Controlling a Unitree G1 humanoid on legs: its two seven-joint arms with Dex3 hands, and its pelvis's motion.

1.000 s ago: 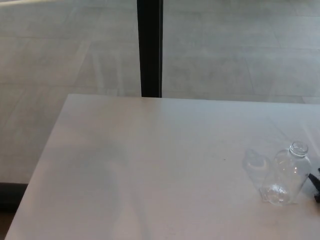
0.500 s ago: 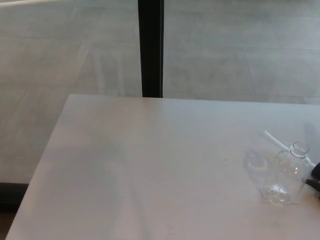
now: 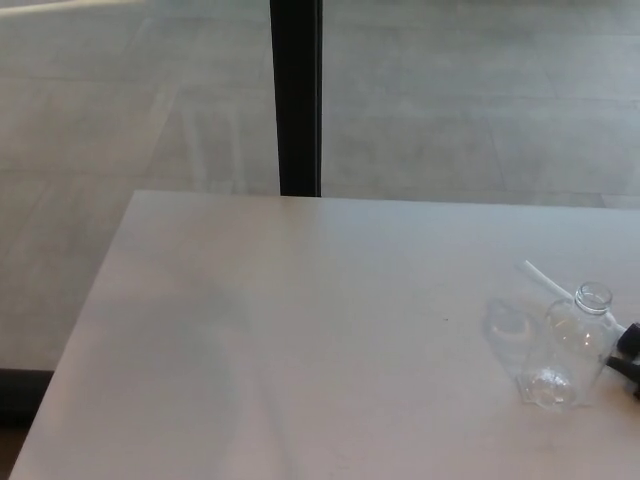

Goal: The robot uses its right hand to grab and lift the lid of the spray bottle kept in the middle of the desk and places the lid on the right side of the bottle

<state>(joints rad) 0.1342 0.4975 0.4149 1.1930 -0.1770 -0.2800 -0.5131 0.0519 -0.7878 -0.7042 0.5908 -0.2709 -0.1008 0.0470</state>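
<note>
clear bottle [image 3: 567, 345] upright near desk [image 3: 300, 330] right edge, open-necked, empty and glassy, white tube [image 3: 545, 279] slanting behind its neck, right hand [image 3: 628, 352] just beside its right at frame edge, finger state cannot tell, left hand unseen.

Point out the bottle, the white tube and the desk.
bottle [image 3: 570, 345], head view, on its clear body.
white tube [image 3: 545, 279], head view, on its middle stretch behind the bottle.
desk [image 3: 300, 330], head view, on its bare top.
</note>
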